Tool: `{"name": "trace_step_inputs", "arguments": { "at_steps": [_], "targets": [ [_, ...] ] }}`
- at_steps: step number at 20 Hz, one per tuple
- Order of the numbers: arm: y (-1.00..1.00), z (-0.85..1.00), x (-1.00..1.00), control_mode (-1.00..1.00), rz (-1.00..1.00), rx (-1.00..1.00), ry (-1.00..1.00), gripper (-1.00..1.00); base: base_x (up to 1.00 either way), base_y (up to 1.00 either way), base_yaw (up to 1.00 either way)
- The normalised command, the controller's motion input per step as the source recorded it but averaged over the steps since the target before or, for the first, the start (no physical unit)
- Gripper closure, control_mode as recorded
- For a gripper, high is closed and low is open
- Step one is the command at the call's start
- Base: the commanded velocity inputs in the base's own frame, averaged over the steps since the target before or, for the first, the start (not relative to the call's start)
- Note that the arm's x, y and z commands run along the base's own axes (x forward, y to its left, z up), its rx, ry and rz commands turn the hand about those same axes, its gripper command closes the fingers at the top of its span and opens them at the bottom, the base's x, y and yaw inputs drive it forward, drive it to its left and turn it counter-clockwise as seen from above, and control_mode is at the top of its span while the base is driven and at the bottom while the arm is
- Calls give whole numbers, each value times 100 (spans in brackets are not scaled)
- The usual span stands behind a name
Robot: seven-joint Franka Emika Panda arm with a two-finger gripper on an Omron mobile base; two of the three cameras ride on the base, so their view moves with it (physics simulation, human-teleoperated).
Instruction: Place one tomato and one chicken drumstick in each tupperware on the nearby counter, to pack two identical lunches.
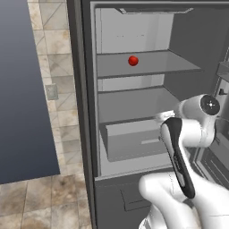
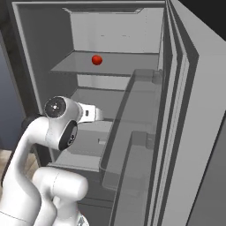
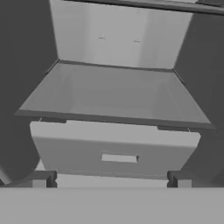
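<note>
Gripper (image 3: 111,179), spread and empty, is facing the fridge (image 1: 87,112); tomato (image 1: 133,61) is looking light, smooth, squashable: pinch gently across its middle.

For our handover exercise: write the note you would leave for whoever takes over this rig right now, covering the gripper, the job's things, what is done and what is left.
Gripper: open, empty, facing the drawer below the fridge's middle shelf.
Tomato: one, on the upper shelf of the open fridge, above the hand's level.
Drumsticks, tupperware, counter: out of sight from here.
Done: nothing packed that can be seen.
Left: probably raise the hand, take the tomato, then find the rest.
</note>
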Motion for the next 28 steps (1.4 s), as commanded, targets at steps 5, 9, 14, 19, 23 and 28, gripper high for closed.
{"name": "trace_step_inputs", "arguments": {
  "at_steps": [5, 9, 14, 19, 23, 28],
  "targets": [
    [50, 85, 11, -100, -6, -8, 3, -100, 0, 0, 0],
    [1, 76, 24, -100, -1, -3, 10, -100, 0, 0, 0],
    [-14, 43, 21, -100, 0, 4, 7, -100, 0, 0, 0],
    [-5, 13, 21, -100, 0, 3, 0, -100, 0, 0, 0],
    [3, 0, 48, -100, 0, 2, -2, -100, 0, 0, 0],
    [6, 2, 53, -100, 0, 4, -14, -100, 0, 0, 0]
  ]
}}
